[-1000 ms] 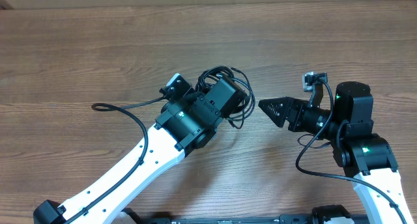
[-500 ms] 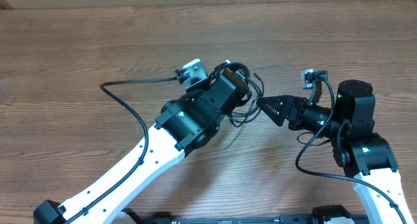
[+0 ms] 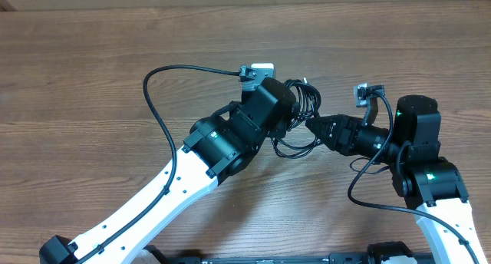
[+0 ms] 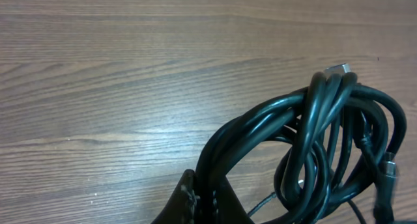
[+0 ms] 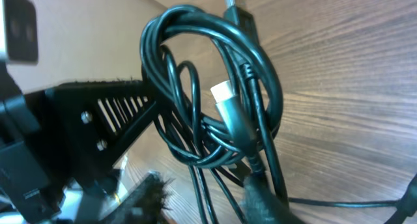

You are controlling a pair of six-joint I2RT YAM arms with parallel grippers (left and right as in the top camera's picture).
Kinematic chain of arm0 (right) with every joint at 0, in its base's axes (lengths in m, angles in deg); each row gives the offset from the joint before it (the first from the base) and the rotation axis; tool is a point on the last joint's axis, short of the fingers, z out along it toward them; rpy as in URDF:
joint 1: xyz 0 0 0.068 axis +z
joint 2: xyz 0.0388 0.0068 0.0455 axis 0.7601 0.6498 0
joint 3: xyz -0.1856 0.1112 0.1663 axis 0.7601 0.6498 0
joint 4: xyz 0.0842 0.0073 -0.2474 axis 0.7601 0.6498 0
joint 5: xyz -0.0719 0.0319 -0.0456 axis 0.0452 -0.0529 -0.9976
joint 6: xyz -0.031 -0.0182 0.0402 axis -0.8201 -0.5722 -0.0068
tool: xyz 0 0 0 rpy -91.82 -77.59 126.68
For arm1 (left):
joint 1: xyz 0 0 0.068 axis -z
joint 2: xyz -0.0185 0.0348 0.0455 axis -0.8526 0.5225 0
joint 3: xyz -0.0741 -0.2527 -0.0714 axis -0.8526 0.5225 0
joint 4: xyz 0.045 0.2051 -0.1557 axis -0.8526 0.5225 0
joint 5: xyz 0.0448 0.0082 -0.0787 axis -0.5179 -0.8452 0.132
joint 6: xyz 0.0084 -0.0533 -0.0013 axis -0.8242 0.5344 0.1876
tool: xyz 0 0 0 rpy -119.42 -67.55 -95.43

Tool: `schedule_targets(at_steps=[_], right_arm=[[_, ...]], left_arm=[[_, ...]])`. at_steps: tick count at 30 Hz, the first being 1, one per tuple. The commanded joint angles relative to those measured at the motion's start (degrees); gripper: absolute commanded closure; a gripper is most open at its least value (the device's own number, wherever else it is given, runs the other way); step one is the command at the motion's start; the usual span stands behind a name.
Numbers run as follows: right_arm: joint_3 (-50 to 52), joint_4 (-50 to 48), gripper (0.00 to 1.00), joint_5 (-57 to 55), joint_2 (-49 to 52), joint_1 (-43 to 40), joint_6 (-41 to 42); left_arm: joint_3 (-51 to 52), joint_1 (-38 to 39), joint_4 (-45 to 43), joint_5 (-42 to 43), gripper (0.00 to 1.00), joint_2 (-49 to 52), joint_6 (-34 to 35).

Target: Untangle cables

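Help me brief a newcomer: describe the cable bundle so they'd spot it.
On the wooden table, find where the left tool and right tool meet. The cable bundle is there, gripped by the left one: thin black loops tangled together, with a silver plug tip, separate from the arms' own wires.

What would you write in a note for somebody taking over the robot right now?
Left gripper: shut on the cables, holding the whole bundle near the middle of the table.
Right gripper: tip pushed into the bundle, strands between its fingers; can't tell if it grips one.
Done: bundle grabbed.
Left: cables are looped together in one knot; pull them apart and lay each out separately.
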Motion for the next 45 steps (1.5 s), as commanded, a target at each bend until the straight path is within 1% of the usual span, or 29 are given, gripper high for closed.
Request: schedule_targets(at_steps=[1,5,8,12,14,16,18,21,24,29,30,31,32,35,37,42,45], right_arm=[[-1.3,0.4,0.52,-0.2,-0.5,-0.2,-4.7],[-1.3,0.6,0.44,-0.2,-0.5,-0.2,-4.9],[-1.3,1.3,0.4,-0.7,-0.5,-0.2,-7.6],[-1.3,4.3,0.38,-7.0,-0.5,-0.2,-8.0],[-1.3,6.0,0.35,-10.2,-0.5,-0.2,-8.0],[-1.3,6.8,0.35,-11.1,-0.5,-0.2,-8.3],[-1.3,6.8,0.42,-11.0,-0.5,-0.1,-8.2],[-1.3,6.6,0.47,-11.1,-0.5,-0.1,-8.2],[-1.3,6.4,0.55,-11.0,-0.5,-0.1,-8.2],[-1.3,6.1,0.8,-10.9,-0.5,-0.1,-8.2],[-1.3,6.1,0.87,-10.8,-0.5,-0.1,-8.2],[-1.3,6.1,0.93,-10.8,-0.5,-0.1,-8.2],[-1.3,6.2,0.96,-10.8,-0.5,-0.1,-8.2],[-1.3,6.0,0.96,-9.9,-0.5,-0.1,-8.2],[-1.3,5.8,0.96,-9.3,-0.5,-0.1,-8.0],[-1.3,5.7,0.96,-8.9,-0.5,-0.1,-8.0],[-1.3,4.4,0.96,-5.7,-0.5,-0.1,-8.0]], left_arm=[[-0.8,0.1,0.0,1.4,0.96,-1.3,-2.4],[-0.8,0.1,0.9,1.1,0.96,-1.3,-2.7],[-0.8,0.1,2.8,1.2,0.96,-1.3,-5.0],[-0.8,0.1,3.8,1.2,0.96,-1.3,-5.0],[-0.8,0.1,3.3,1.4,0.96,-1.3,-4.9],[-0.8,0.1,2.3,2.1,0.96,-1.3,-4.9],[-0.8,0.1,1.2,2.9,0.96,-1.3,-4.9],[-0.8,0.1,0.2,3.8,0.96,-1.3,-4.9],[-0.8,0.1,-0.4,4.9,0.96,-1.3,-4.7],[-0.8,0.1,-1.1,5.3,0.96,-1.3,-4.7],[-0.8,0.1,-1.2,5.3,0.96,-1.3,-4.6],[-0.8,0.1,-1.4,5.2,0.96,-1.3,-3.5],[-0.8,0.1,-1.7,5.2,0.96,-1.3,-2.1],[-0.8,0.1,-2.4,4.2,0.96,-1.3,2.6],[-0.8,0.1,-2.4,2.9,0.96,-1.3,4.6],[-0.8,0.1,-2.3,2.8,0.96,-1.3,4.8],[-0.8,0.1,-2.1,2.8,0.96,-1.2,4.8]])
